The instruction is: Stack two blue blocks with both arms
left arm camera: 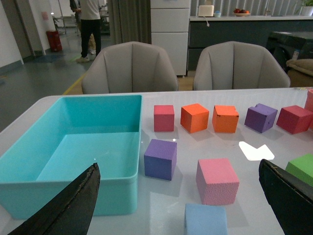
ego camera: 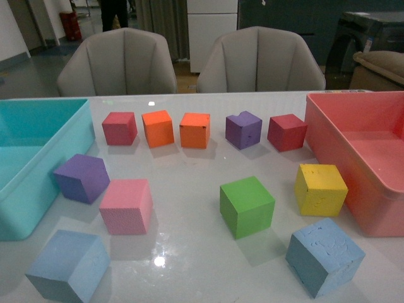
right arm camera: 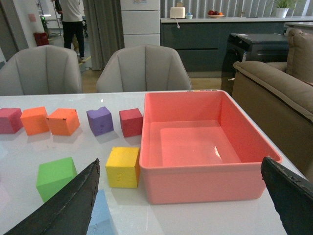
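Two pale blue blocks sit near the table's front edge in the front view, one at the left point(ego camera: 68, 265) and one at the right point(ego camera: 324, 255), far apart. The arms are out of the front view. My left gripper point(left arm camera: 181, 205) is open and empty, with the left blue block point(left arm camera: 206, 219) between its fingertips point(left arm camera: 73, 203), low in the left wrist view. My right gripper point(right arm camera: 181, 205) is open and empty. The right blue block point(right arm camera: 101, 215) shows partly beside its one fingertip point(right arm camera: 68, 205).
A teal bin point(ego camera: 38, 158) stands at the left, a pink bin point(ego camera: 360, 164) at the right. Between them are red point(ego camera: 119, 128), two orange point(ego camera: 158, 128), purple point(ego camera: 243, 130), red point(ego camera: 287, 132), purple point(ego camera: 82, 178), pink point(ego camera: 126, 206), green point(ego camera: 247, 206) and yellow point(ego camera: 320, 189) cubes. Two chairs stand behind the table.
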Available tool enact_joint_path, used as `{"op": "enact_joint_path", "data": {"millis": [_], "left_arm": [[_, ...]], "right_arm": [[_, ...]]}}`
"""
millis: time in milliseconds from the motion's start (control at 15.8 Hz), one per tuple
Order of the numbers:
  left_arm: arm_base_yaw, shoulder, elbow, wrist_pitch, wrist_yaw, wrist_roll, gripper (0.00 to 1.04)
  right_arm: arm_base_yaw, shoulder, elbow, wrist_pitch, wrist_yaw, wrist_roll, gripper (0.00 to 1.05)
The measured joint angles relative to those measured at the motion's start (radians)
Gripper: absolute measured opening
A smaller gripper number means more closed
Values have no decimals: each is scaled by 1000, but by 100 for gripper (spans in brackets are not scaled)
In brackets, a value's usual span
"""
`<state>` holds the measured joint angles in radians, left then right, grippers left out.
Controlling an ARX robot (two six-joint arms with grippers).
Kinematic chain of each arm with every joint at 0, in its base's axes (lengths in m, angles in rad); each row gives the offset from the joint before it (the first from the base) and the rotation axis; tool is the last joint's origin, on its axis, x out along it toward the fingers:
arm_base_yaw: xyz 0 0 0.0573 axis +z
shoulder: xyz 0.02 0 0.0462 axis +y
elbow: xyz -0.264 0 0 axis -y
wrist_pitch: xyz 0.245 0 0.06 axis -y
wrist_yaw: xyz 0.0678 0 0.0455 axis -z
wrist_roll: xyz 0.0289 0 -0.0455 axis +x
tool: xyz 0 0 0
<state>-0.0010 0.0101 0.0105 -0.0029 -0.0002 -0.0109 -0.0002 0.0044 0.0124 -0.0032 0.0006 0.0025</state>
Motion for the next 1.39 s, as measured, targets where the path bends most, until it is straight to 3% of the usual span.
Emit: {"op": "enact_joint_path", "data": {"millis": [1011, 1074, 1201, 1264, 1390], "left_arm": [[0, 0, 0, 0, 0, 0, 98], [0, 0, 0, 0, 0, 0, 98], [0, 0, 0, 0, 0, 0, 98], [0, 0, 0, 0, 0, 0, 98], [0, 0, 0, 0, 0, 0, 98]], "right_arm": [[0, 1, 0, -3, 2, 0, 98], [40, 52, 12, -4, 100, 8, 98], [53, 330, 95, 201, 171, 7, 98], [67, 480, 163, 337, 156, 3, 98], [111, 721, 273, 461, 100, 3, 98]]}}
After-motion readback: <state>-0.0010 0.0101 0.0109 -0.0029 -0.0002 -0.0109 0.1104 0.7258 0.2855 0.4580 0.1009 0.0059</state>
